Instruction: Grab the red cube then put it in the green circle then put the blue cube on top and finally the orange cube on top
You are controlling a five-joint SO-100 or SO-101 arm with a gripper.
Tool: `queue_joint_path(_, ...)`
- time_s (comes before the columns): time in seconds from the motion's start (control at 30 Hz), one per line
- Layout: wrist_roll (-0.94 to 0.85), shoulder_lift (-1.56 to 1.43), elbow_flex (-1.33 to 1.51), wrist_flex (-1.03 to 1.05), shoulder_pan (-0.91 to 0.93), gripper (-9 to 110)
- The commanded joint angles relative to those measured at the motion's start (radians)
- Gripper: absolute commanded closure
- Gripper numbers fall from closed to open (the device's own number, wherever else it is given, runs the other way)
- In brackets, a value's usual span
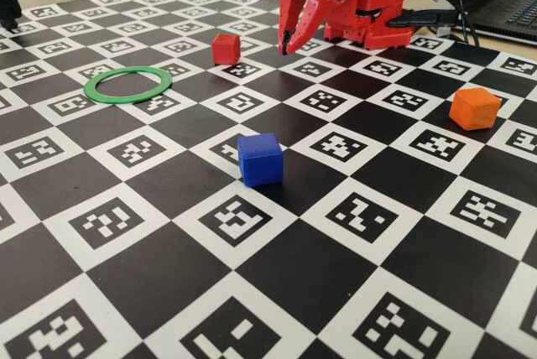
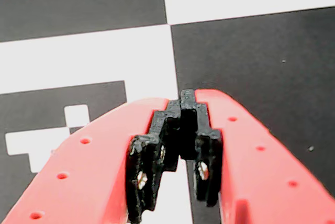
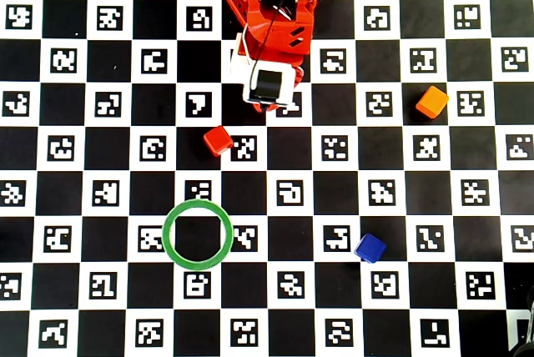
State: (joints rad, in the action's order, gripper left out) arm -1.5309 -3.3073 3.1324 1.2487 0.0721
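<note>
Red cube (image 1: 225, 49) sits on the checkered mat (image 1: 168, 283), just left of the gripper (image 1: 288, 44) tip in the fixed view, not touching. Gripper jaws closed, nothing between them, tip just above mat. Green circle (image 1: 127, 85) empty, nearer the camera than the red cube. Blue cube (image 1: 259, 158) and orange cube (image 1: 474, 108) well apart from it.

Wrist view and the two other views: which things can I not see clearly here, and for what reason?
- Wrist view: none of the cubes nor the green circle appear; the gripper and the board fill the frame.
- Overhead view: the fingertips are hidden under the arm's own body.
- Fixed view: the top of the arm is cut off by the upper edge; a dark object at the left edge is cut off too.
- Far faces of the red cube, blue cube and orange cube are unseen.
</note>
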Motion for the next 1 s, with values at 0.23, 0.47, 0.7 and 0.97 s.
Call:
queue_joint_path(0.23, 0.416, 0.327, -0.35, 0.037, -0.037, 107)
queue_joint_path(0.47, 0.807, 0.67, -0.758, 0.172, -0.071, 107)
queue_joint_path(0.7, 1.109, 0.917, -1.028, 0.313, -0.057, 103)
queue_joint_path(0.97, 1.407, 1.095, -1.198, 0.344, 0.018, 94)
